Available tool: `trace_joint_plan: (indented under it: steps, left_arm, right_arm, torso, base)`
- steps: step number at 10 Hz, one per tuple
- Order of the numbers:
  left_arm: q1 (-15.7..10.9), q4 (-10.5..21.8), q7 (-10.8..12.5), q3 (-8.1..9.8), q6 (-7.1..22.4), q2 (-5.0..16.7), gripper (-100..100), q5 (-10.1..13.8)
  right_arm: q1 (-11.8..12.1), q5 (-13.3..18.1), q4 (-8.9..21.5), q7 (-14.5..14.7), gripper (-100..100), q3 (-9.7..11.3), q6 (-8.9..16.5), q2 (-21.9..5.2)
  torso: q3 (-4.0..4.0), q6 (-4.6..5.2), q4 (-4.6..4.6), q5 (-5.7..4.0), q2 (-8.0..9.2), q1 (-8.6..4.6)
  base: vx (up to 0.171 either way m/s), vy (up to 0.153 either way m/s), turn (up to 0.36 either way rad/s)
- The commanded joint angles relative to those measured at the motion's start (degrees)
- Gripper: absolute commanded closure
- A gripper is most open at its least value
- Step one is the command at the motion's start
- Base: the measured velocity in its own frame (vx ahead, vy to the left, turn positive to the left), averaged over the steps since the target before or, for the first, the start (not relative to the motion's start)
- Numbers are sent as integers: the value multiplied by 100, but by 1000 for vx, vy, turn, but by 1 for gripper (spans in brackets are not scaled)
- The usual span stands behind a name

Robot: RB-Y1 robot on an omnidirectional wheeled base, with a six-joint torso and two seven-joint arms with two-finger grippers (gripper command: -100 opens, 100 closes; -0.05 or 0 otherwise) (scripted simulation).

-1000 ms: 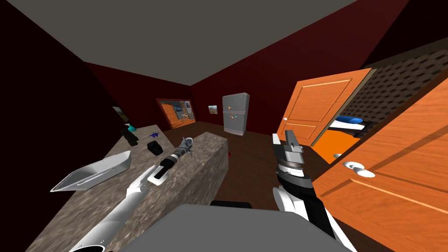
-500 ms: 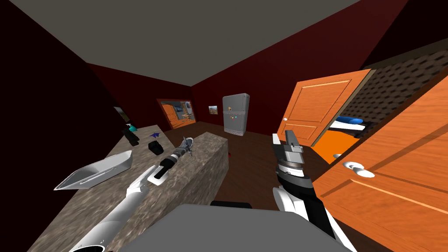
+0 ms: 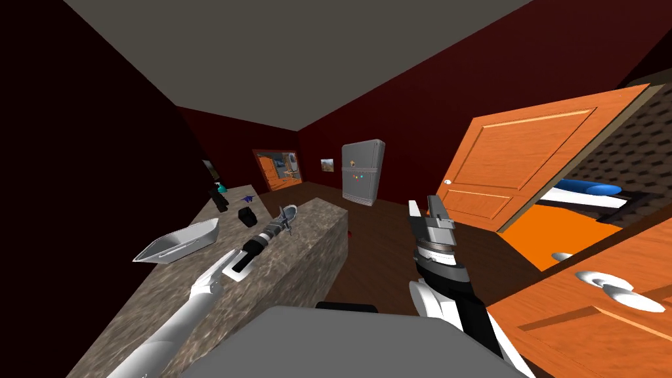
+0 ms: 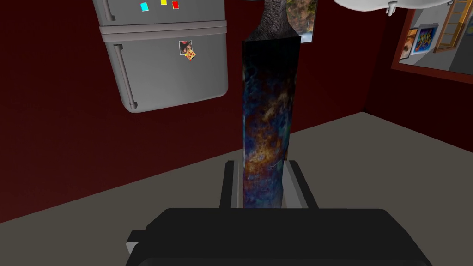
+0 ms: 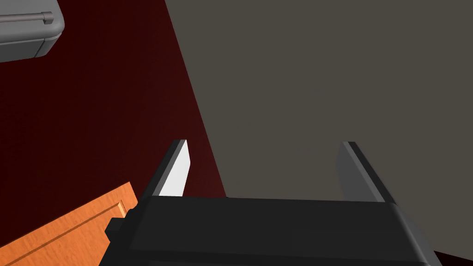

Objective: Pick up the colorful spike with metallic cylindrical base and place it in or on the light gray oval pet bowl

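Counter [image 3: 298, 262]: taken as the landmark; a mottled stone top is seen.
Bowl [image 3: 180, 241]: light grey and shallow, set on the counter's left side, well apart from the held spike.
Black box [image 3: 247, 216]: placed on the counter between the bowl and the left gripper (a likely obstacle).
Left gripper [image 3: 281, 226]: clamped on the spike, both fingers pressed to its sides, and held over the counter's far right part.
Spike [image 4: 268, 120]: a long column mottled in blue and orange, gripped low on its length; a grey part is seen past the coloured section, and most of it is left standing out beyond the fingers.
Step judged: carrying; the spike is not yet brought to the bowl.
Risk, slip: with so much length left outside the thin fingers, the spike could be swung or twisted in the grip by a quick turn, and dropped on the counter short of the bowl.
Risk, sweep: if the arm is moved low across the counter, the black box could be struck by the spike's free end.
Risk, release: if the fingers are parted too high or over the rim, the spike could be tipped out of the shallow bowl.
Right gripper [image 5: 265, 171]: fingers spread wide with nothing between them, held off the counter's right side.
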Motion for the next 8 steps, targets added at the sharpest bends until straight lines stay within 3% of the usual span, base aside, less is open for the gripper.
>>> trace_joint_plan:
  steps: [1,2,3,8]
  left_arm:
    - [0,0,0,0,0,0,100,0]
    - [5,2,-8,4,-33,-2,0,1]
    - [8,167,-10,92,-30,107,100,-92]
    - [-92,757,43,341,3,400,100,-280]
  right_arm:
    - [0,0,0,0,0,0,0,0]
    - [-1,0,0,0,0,0,0,0]
    - [-1,0,0,0,0,0,0,0]
    - [-3,0,1,0,0,0,1,0]
  torso:
    - [0,0,0,0,0,0]
    - [2,7,-1,4,6,6]
    - [5,7,0,5,12,9]
    - [21,-42,-21,38,68,78]
  base:
    - [32,-5,33]
    - [0,0,0]
    - [-71,-6,-34]
    - [-108,-12,-70]
